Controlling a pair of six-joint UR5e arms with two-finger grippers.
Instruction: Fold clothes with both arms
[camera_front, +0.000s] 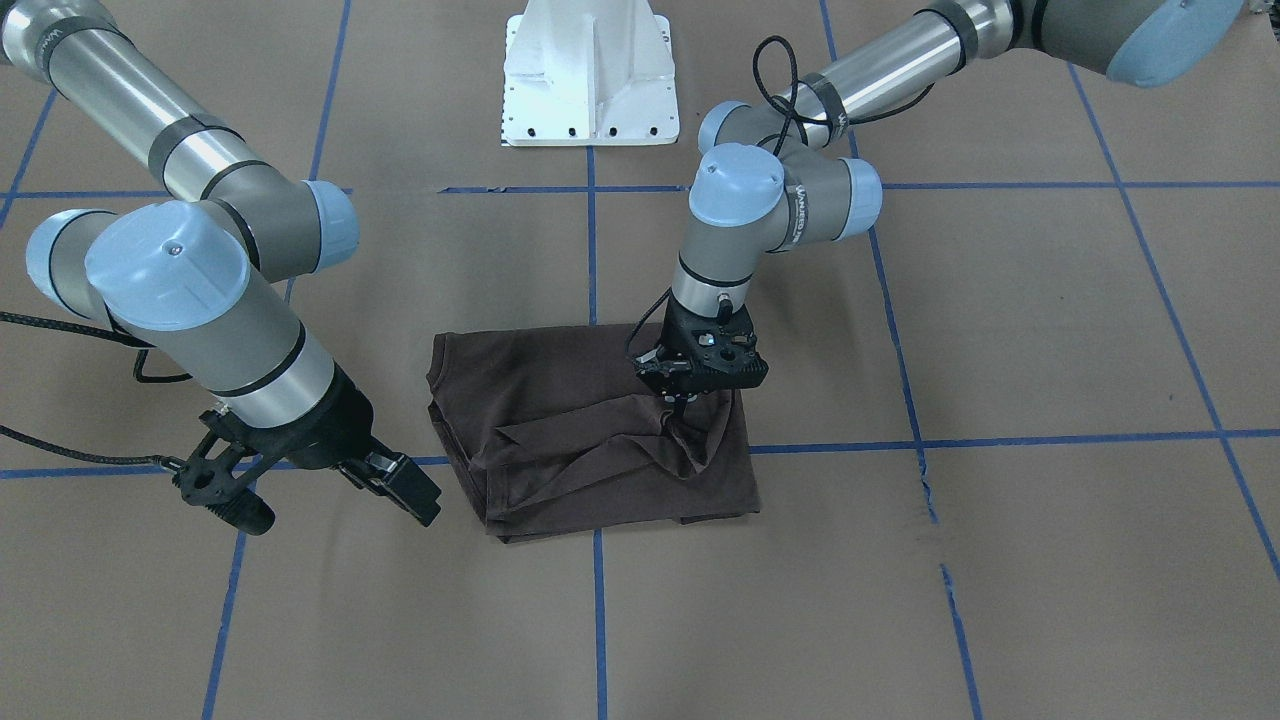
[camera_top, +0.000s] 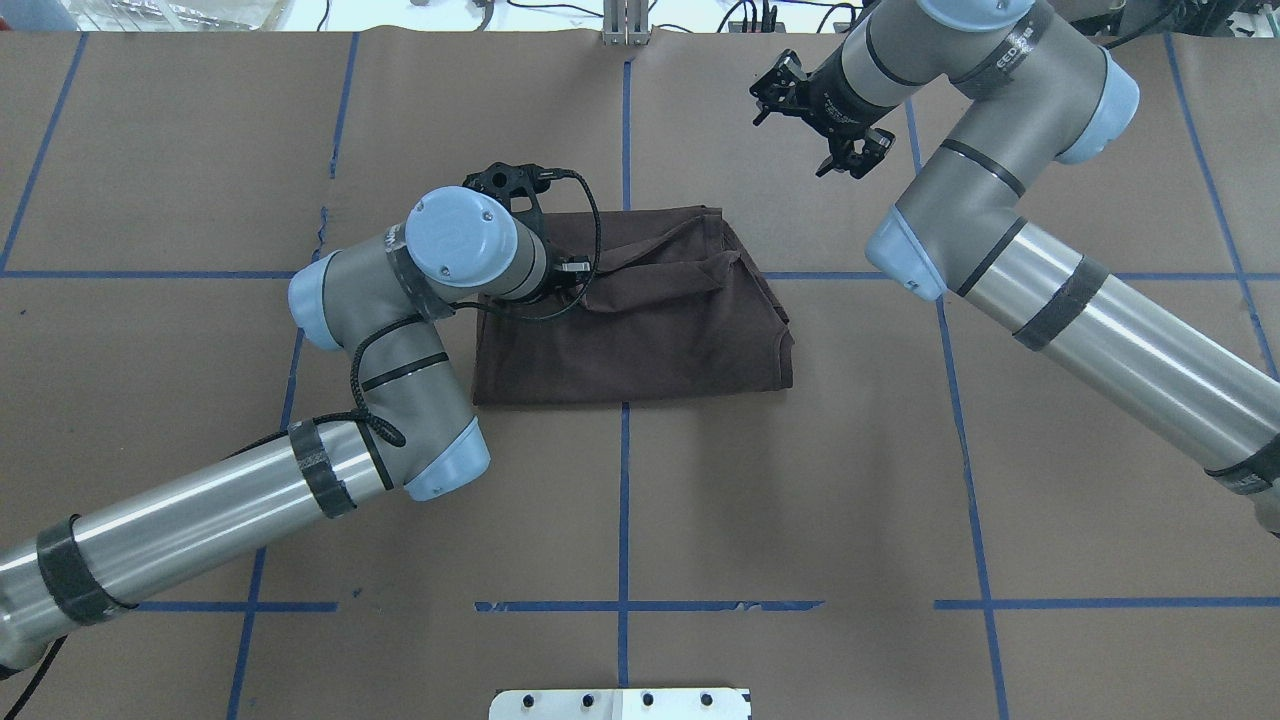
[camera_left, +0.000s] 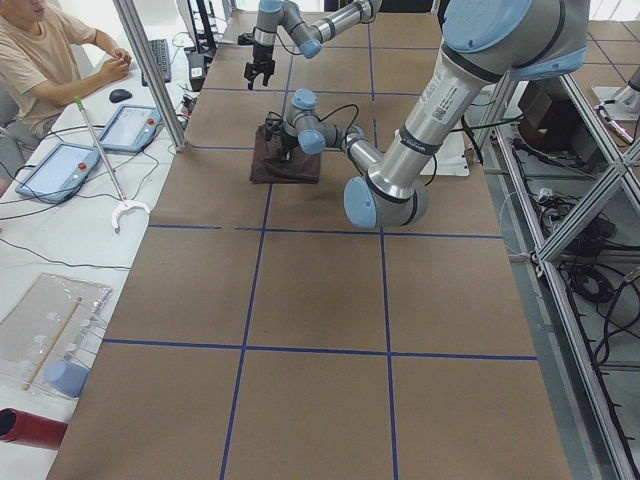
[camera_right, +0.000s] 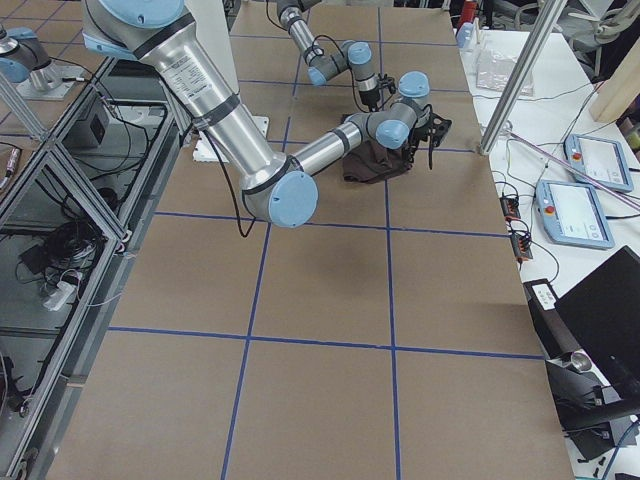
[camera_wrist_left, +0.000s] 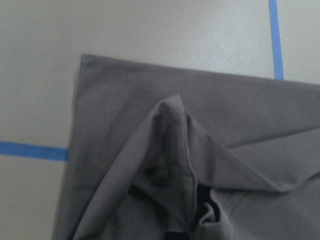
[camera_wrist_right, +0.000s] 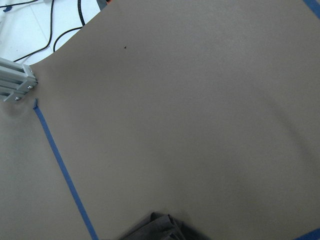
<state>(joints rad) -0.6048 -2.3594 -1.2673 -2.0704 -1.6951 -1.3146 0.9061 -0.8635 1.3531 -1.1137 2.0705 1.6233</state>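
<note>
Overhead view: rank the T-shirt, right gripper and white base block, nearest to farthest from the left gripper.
1. The T-shirt, pinched in the left gripper.
2. The right gripper, open, beyond the shirt's upper right corner.
3. The white base block, at the view's bottom edge.

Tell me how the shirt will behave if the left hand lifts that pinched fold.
Probably floppy: the shirt rises into a soft peak where the left hand pinches it, while the rest lies flat. Likely light, since the folded layers look thin and the stack is low. Lifted from this single point, the folds would probably sag and slip open.
</note>
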